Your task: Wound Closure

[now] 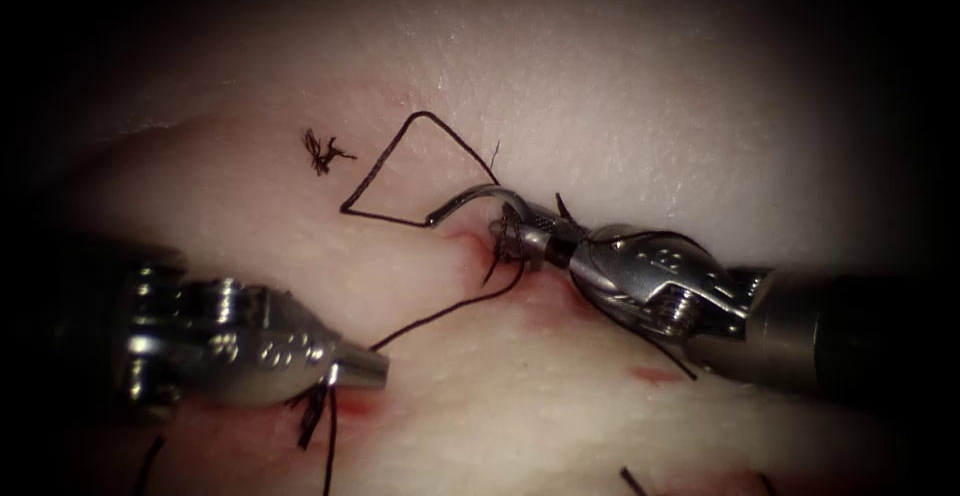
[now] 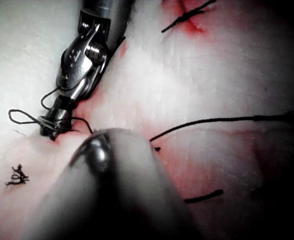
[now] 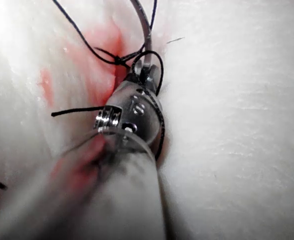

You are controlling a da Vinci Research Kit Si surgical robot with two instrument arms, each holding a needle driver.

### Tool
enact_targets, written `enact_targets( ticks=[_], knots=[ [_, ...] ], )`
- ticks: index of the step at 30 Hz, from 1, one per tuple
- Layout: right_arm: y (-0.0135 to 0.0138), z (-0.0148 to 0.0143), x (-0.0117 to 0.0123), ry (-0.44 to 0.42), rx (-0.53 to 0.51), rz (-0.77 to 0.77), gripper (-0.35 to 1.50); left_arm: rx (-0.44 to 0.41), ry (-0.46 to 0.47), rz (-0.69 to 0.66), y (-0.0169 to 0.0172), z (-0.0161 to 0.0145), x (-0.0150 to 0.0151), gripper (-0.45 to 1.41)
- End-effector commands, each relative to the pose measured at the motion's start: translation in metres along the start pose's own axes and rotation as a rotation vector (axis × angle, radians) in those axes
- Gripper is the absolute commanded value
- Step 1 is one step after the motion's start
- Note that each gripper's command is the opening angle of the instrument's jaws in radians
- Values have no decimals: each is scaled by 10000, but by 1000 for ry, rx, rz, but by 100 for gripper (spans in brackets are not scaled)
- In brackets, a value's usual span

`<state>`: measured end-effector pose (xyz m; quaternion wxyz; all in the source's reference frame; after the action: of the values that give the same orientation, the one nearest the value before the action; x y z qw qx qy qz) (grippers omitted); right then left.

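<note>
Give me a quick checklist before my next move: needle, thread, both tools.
1. Right tool grips needle: ok, jaws shut on it near one end.
2. Needle free of tissue: ok, the arc lies above the surface.
3. Needle tip direction: cannot tell.
4. Left tool holds thread: ok, jaws shut, the strand runs from its tip toward the cut.
5. Thread clear of right tool: not ok, strands drape over its jaws and wrist.

In the endoscope view light falls on the middle of the tissue (image 1: 600,106) and fades to black at every edge. Glare glints off both tools' metal. The wrist views are washed pale, with near shafts blurred.
</note>
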<state>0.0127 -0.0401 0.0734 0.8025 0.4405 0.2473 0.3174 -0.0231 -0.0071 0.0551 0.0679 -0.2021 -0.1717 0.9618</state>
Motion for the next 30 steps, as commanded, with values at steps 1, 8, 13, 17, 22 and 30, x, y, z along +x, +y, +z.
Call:
enact_targets(
  ticks=[1,8,13,17,22,30],
  knots=[
    [-4,3,16,34,-11,14,-35,2,-1,0,-1,7,3,-45],
    [-9,-31,80,263,-107,-53,120,7,6,2,-2,5,5,-45],
    [-10,-78,129,459,-203,-124,143,7,9,1,-1,4,5,-45],
    [-19,-113,161,551,-285,-152,147,7,8,0,-1,5,5,-45],
    [-32,-145,187,624,-320,-165,147,15,14,2,-2,4,8,-45],
    [-42,-192,227,707,-372,-166,147,54,47,8,-8,-9,14,-45]
  ],
)
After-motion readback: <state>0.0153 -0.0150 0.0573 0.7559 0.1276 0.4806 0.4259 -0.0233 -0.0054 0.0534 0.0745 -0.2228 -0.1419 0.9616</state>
